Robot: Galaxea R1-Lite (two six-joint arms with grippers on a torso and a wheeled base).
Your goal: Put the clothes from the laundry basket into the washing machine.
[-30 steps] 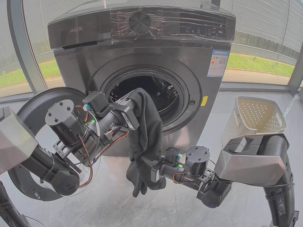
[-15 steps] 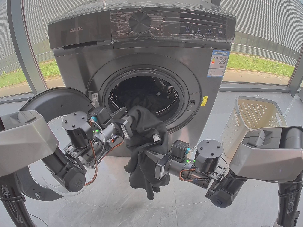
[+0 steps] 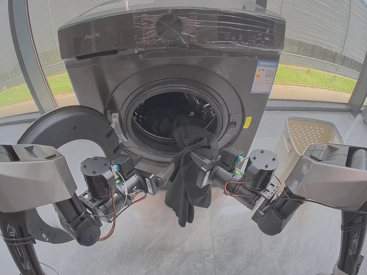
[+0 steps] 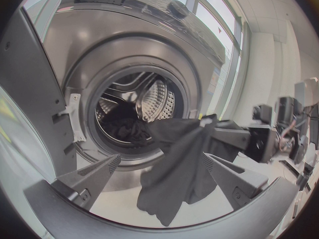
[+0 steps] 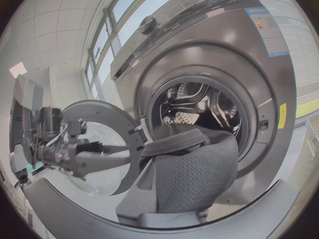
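While the right hand (image 3: pixel 199 160) is pinching the black garment (image 3: pixel 189 190) right at the lip of the washing machine (image 3: pixel 114 73), one end of the cloth lies over the rim into the drum and the rest dangles down the front. Left hand (image 3: pixel 168 174) sits just beside the hanging part, fingers spread, holding nothing. Door (image 3: pixel 65 130) is swung open on the left, and the laundry basket (image 3: pixel 313 138) is on the floor to the right.
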